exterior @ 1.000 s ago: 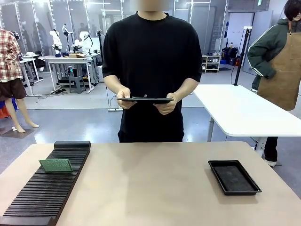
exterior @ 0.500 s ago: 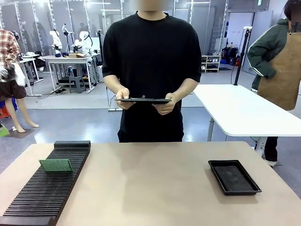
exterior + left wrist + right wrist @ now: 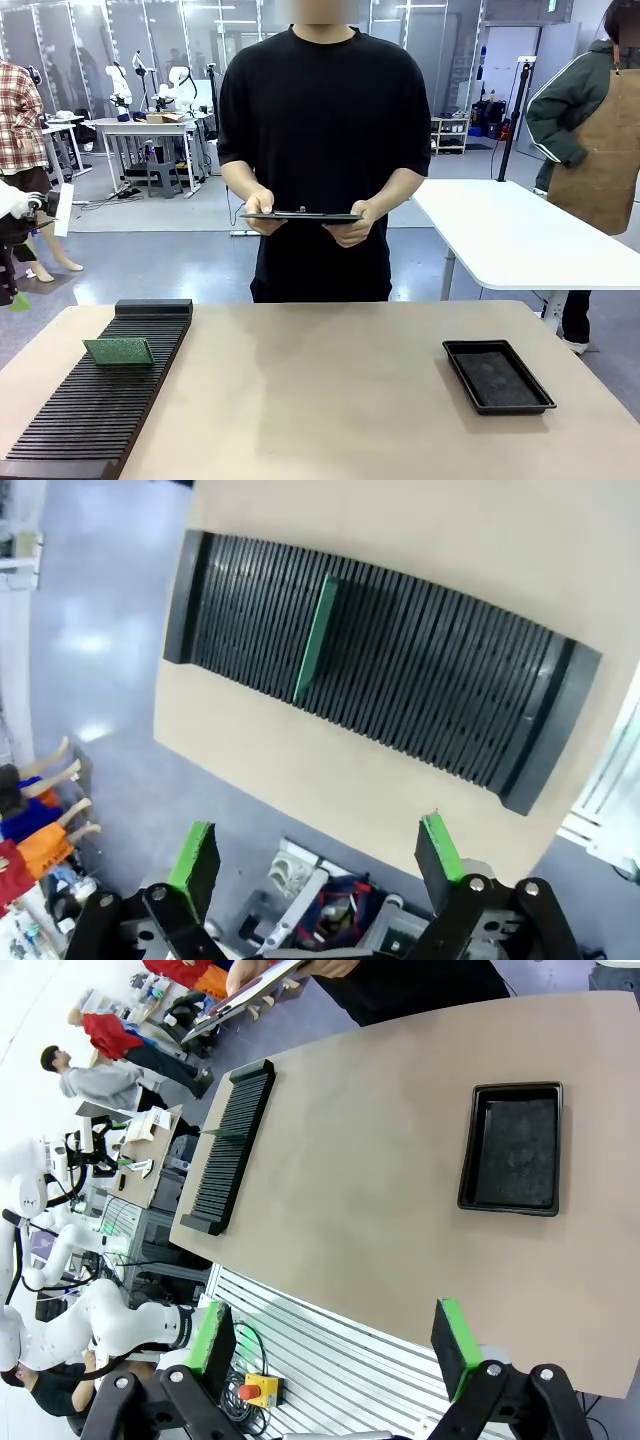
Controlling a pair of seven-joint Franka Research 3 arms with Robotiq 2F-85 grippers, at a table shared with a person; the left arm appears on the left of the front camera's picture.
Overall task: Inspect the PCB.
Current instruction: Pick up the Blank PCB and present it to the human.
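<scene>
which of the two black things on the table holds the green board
The long slotted rack on the robot's left: the PCB stands on edge in one of its slots. The other, a shallow tray, sits on the right.

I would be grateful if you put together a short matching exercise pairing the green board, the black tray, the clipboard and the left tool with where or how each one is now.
Things:
1. green board
2. black tray
3. clipboard
4. left tool

Places or states:
A. held in the person's hands
B. open, high above the rack
C. standing on edge in the rack's slots
D. lying on the right side of the table

Pairs: 1-C, 2-D, 3-A, 4-B
</scene>
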